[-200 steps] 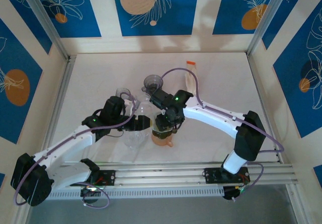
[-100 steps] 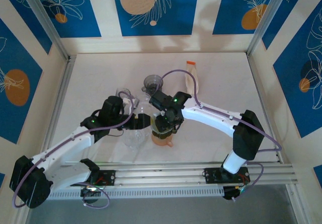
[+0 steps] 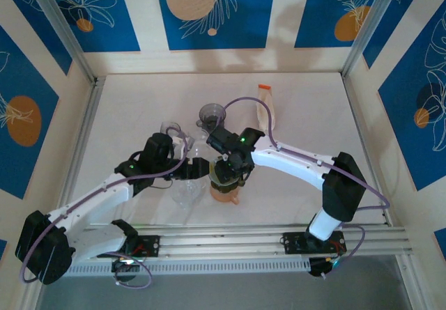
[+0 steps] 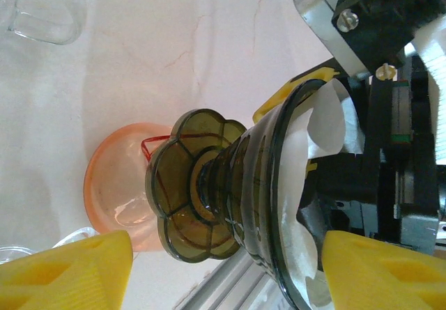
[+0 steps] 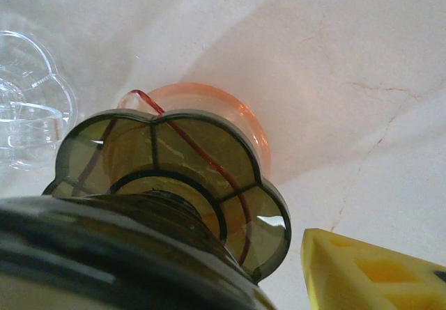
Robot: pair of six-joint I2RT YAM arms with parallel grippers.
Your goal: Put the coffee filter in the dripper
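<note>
The smoky dripper [image 4: 209, 191] sits at the middle of the bench [image 3: 306, 115], where the two arms meet, with its flower-shaped foot over the mouth of an orange glass cup [image 4: 111, 191]; whether the foot rests on the cup cannot be told. The white coffee filter [image 4: 327, 125] is already inside the dripper's cone, its paper edge curling up past the dark rim. The left claw [image 4: 226, 254] is open, its yellow fingers [image 4: 70, 272] spread well apart on either side of the dripper, with a gap showing between the near finger and the foot. The right claw [image 3: 228, 172] is right at the dripper's wide end, one yellow finger lying against the outside of the rim beside the filter; whether it clamps the rim cannot be told. A second dark dripper [image 3: 209, 113] and a clear glass vessel [image 3: 171, 129] stand just behind the arms, and a white packet [image 3: 267, 111] lies farther back.
</note>
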